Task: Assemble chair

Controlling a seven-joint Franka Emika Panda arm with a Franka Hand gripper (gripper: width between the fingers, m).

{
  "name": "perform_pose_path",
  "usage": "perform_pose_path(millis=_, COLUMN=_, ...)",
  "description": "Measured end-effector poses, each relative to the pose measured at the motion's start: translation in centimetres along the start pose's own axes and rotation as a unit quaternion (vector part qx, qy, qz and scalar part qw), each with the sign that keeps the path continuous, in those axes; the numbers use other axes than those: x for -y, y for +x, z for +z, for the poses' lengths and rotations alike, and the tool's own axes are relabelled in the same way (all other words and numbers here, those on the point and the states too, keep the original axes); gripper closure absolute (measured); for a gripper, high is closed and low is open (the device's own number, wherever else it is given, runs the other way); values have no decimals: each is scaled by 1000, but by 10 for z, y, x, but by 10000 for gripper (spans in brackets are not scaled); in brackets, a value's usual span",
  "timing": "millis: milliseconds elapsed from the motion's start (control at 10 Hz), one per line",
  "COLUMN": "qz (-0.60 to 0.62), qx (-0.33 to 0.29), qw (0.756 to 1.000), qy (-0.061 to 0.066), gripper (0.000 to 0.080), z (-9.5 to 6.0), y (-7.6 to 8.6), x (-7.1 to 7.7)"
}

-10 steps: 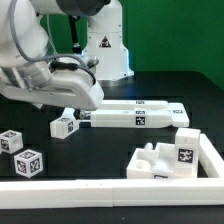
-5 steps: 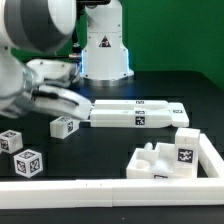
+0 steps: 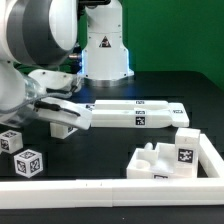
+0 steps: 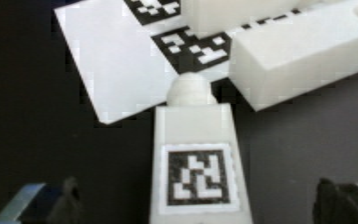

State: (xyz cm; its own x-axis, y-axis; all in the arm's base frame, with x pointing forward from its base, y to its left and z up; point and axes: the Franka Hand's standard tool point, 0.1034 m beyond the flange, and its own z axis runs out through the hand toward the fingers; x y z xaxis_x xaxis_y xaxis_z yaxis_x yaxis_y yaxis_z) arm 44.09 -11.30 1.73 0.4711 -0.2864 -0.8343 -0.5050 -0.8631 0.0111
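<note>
A small white chair leg (image 4: 197,160) with a tag and a round peg lies between my open fingers (image 4: 41,204), not gripped. My gripper (image 4: 194,206) straddles it; in the exterior view the gripper (image 3: 62,120) is low over the leg (image 3: 66,130), which it partly hides. Long white chair slabs (image 3: 135,112) lie just beyond, also in the wrist view (image 4: 123,70). Two tagged cubes (image 3: 28,162) sit at the exterior view's left. A pegged white block (image 3: 172,158) sits at the right.
The white border rail (image 3: 90,190) runs along the front and up the exterior view's right side, enclosing the pegged block. The robot base (image 3: 105,45) stands behind the slabs.
The arm has swung down and across; the gripper has come down over the leg that lay uncovered beside the slabs. The parts have not moved.
</note>
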Motion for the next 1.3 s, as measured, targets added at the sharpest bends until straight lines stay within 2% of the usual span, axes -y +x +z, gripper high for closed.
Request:
perform_pose_path(millis=100, qz=6, qx=2, qw=1000, qy=2, gripper=150, z=11, y=2, x=3)
perform_pose_path(millis=300, qz=13, qx=9, qw=1000, qy=2, gripper=172, z=18, y=0, x=6)
perform_pose_path(millis=400, qz=12, qx=9, qw=1000, qy=2, gripper=339, z=18, y=0, x=6)
perform_pose_path(millis=500, qz=12, qx=9, qw=1000, qy=2, gripper=339, z=18, y=0, x=6)
perform_pose_path(millis=600, qz=12, qx=9, qw=1000, qy=2, gripper=522, z=18, y=0, x=6)
perform_pose_path(millis=800, qz=11, qx=1, qw=1000, qy=1, gripper=519, z=15, y=-1, x=9)
perform_pose_path(millis=1000, qz=-16, qx=-11, qw=1000, qy=-6, gripper=519, z=-32, y=-45, x=47)
perform_pose_path(millis=1200, qz=-81, qx=-116, qw=990, qy=-8, gripper=519, z=-79, y=-59, x=69)
perform_pose_path(millis=1300, qz=-95, qx=-178, qw=979, qy=-10, gripper=519, z=-69, y=-57, x=61)
